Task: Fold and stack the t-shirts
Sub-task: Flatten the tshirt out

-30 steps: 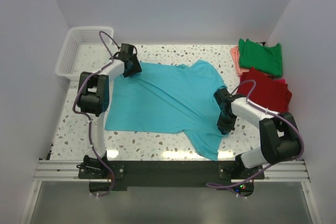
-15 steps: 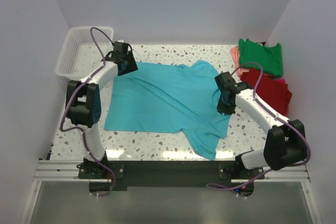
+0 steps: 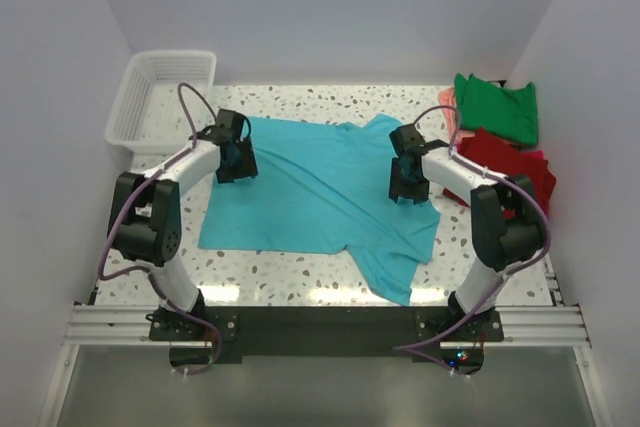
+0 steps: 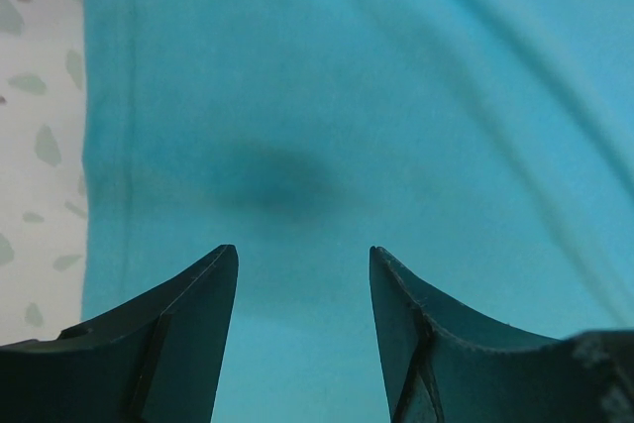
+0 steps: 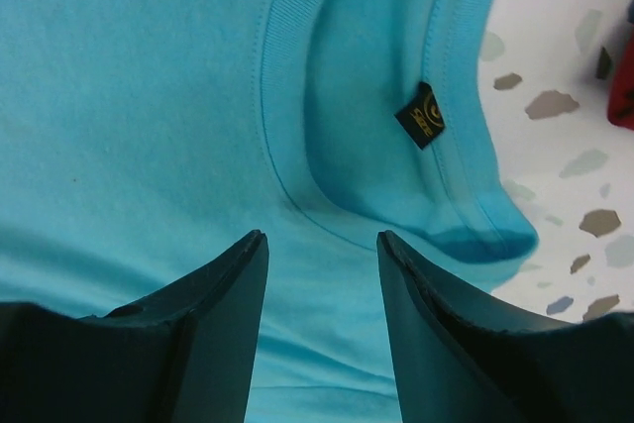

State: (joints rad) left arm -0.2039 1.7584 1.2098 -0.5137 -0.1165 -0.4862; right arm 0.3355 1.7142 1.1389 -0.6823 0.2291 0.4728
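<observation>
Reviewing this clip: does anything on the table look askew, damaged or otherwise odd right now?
Nothing serious. The turquoise cotton t-shirt lies spread but not smooth: diagonal creases cross its body. The folded green t-shirt sits offset on the salmon-pink t-shirt, which peeks out at its left. No damage or spills visible.

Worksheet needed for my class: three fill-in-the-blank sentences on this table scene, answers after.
The folded shirt lying on the pink one is ____.
The left gripper and right gripper hover over the turquoise t-shirt with jaws ____.
The white basket stands at the table's far ____ corner.
Answers: green, open, left.
</observation>
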